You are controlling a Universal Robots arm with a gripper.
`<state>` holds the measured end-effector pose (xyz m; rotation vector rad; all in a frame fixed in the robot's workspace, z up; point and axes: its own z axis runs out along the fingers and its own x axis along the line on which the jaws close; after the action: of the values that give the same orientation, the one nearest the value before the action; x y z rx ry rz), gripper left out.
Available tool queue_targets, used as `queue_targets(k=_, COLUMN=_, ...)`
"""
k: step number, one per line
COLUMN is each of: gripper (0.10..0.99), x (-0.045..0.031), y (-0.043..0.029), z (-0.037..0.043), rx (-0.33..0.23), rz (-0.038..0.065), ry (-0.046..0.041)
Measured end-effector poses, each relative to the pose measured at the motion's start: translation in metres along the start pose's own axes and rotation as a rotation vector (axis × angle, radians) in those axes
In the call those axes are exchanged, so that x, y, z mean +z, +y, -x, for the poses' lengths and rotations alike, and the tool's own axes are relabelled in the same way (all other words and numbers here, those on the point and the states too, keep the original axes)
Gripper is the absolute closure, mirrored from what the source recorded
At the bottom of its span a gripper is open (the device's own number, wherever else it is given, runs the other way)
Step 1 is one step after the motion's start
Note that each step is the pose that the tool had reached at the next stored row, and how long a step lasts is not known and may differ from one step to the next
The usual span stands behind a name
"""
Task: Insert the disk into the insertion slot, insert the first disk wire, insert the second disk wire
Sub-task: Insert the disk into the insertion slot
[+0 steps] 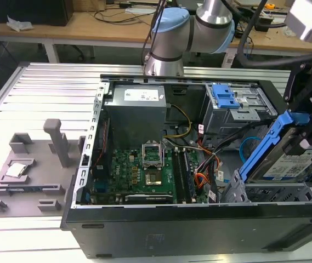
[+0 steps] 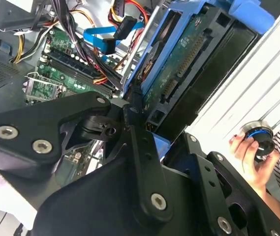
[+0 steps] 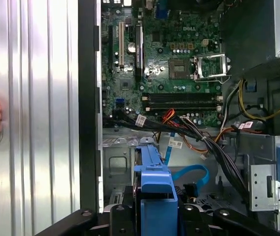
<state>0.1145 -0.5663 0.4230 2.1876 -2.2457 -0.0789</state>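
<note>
The flat grey disk (image 1: pixel 290 164) with a white label, framed by a bright blue plastic carrier, hangs tilted at the exterior view's right end of the open case. Its blue front bar is raised and its far end dips toward the insertion slot (image 1: pixel 271 193), the low bay in the silver perforated sheet-metal cage just beneath it. It is over the bay but not in it. The black gripper (image 1: pixel 301 134) holds it: in the second wrist view the jaws look clamped on the carrier's edge beside the disk's green circuit-board underside (image 2: pixel 179 64).

By my reading, the first step is under way and not finished. The disk has been brought to the slot but not yet slid home, and neither wire is connected. A flat blue cable (image 3: pixel 189 173) lies loose on the case floor near a bundle of black, red and orange wires (image 3: pixel 199 137).

Further out are the green motherboard (image 1: pixel 145 170), the boxy grey cage with a blue latch (image 1: pixel 227 101) and the black tower case (image 1: pixel 161 233), which rests on a ribbed aluminium counter (image 1: pixel 46 82). A person's hand (image 2: pixel 248 157) rests on a round black-and-blue knob (image 2: pixel 258 140) beside the case.
</note>
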Motion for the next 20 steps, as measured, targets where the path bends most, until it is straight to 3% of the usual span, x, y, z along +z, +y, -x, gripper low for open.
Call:
queue_targets(k=7, gripper=0.722, x=0.0198, y=-0.0008, z=-0.0006, rx=0.000, rz=0.000, ry=0.0002)
queue_targets(k=13, gripper=0.714, x=0.0203, y=-0.0008, z=-0.0006, rx=0.000, rz=0.000, ry=0.0001)
queue_targets(k=14, gripper=0.647, x=0.0204, y=-0.0008, z=-0.0006, rx=0.000, rz=0.000, ry=-0.0001)
queue_targets(k=18, gripper=0.659, x=0.0205, y=-0.0008, z=-0.0006, rx=0.000, rz=0.000, ry=0.0001)
queue_targets(k=19, gripper=0.792, x=0.0206, y=-0.0008, z=-0.0006, rx=0.000, rz=0.000, ry=0.0001)
queue_targets(k=20, gripper=0.851, x=0.0206, y=-0.0008, z=-0.0007, rx=0.000, rz=0.000, ry=0.0001)
